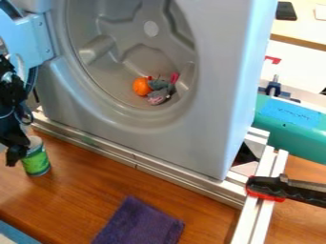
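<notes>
At the left edge, the black gripper [16, 148] hangs low beside the top of a green can [36, 161], overlapping its upper left in the view; whether they touch I cannot tell. The can stands upright on the wooden table [76, 190]. Inside the round drum of the grey toy washing machine [210, 109], an orange ball [142, 86] lies against a grey plush toy [160, 90] with pink parts. A folded purple cloth [140, 223] lies flat on the table at the front.
The machine's light blue door [28, 40] is swung out at the upper left, close to the arm. Metal rails [134, 159] run along the machine's base. A black and red clamp [280, 189] and a teal container [296, 128] are at the right.
</notes>
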Controlling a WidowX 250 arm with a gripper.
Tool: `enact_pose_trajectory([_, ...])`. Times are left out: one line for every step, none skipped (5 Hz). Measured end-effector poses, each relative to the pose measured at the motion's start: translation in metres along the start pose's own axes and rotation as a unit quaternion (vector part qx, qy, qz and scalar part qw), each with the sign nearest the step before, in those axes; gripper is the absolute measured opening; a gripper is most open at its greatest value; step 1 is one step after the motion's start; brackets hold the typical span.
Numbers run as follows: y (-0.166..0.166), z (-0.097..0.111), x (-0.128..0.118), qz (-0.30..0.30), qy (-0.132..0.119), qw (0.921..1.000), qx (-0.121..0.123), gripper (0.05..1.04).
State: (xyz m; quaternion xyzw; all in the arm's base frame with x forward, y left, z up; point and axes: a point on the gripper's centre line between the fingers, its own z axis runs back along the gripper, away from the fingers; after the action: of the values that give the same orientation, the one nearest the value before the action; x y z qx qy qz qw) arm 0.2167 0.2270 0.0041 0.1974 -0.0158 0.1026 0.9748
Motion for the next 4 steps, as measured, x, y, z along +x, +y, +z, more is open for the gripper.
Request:
enact_pose_trajectory([-0.003, -0.012, -0.001, -0.003, 0.011, 0.9997, -0.020, 0.999])
enact_pose_trajectory([-0.010, -0.030, -0.002, -0.035, 0.039, 0.9940, -0.096, 0.999])
enact_pose_trajectory([-0.017, -0.042, -0.001, -0.062, 0.023, 0.9899, -0.125, 0.999])
enact_pose_trajectory([-0.017, -0.052, 0.013, -0.096, -0.012, 0.9881, -0.120, 0.999])
